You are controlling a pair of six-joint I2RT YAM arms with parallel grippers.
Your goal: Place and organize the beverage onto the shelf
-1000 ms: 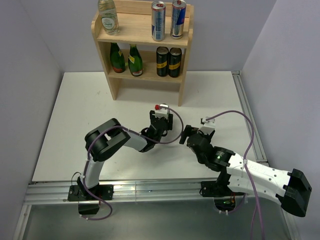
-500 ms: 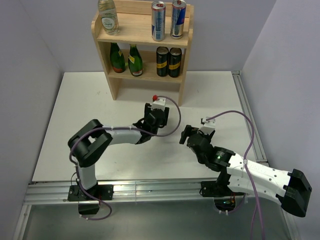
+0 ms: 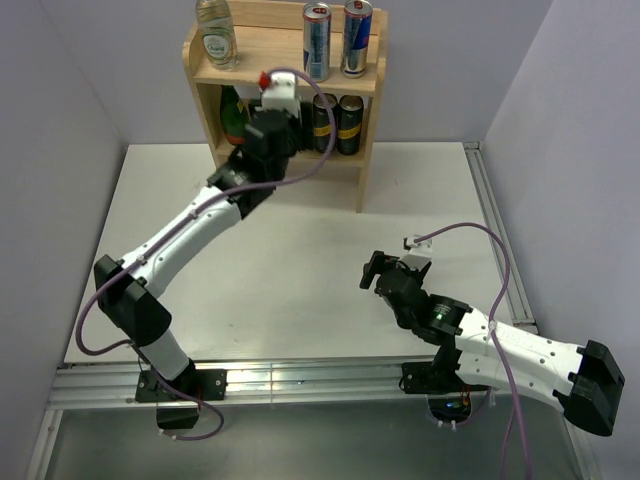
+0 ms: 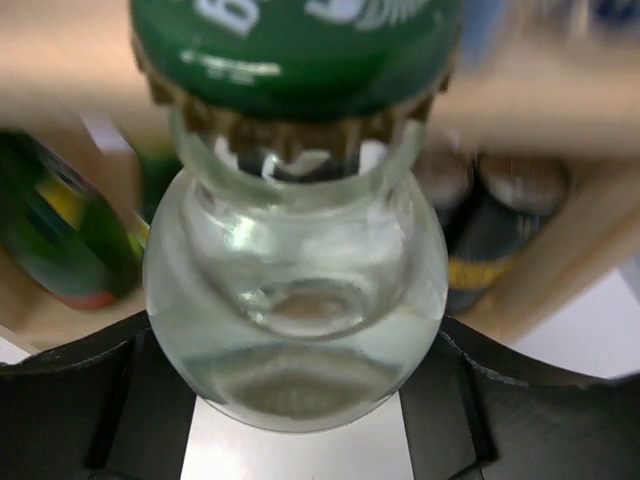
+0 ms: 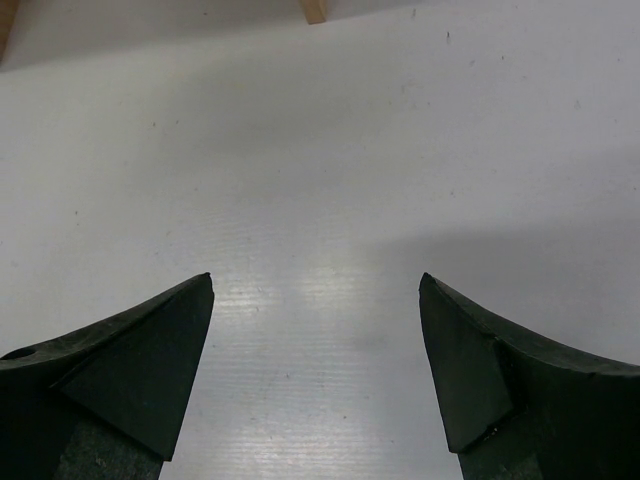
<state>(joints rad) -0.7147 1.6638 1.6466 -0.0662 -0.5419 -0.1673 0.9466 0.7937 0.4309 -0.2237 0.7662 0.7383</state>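
The left jaws were clamped on a clear glass bottle (image 4: 295, 300) with a green cap (image 4: 295, 50), held in front of the lower tier of the shelf (image 3: 368, 150), which stood at the far edge of the desk (image 3: 300, 250). Behind it on that tier were two green bottles (image 3: 230, 110) at the left and two dark cans (image 3: 350, 122) at the right. The top board carried another clear bottle (image 3: 216, 35) at its left end and two silver-and-blue cans (image 3: 317, 42) toward its right. The right jaws stood wide apart, holding nothing, over bare desk toward the near right corner.
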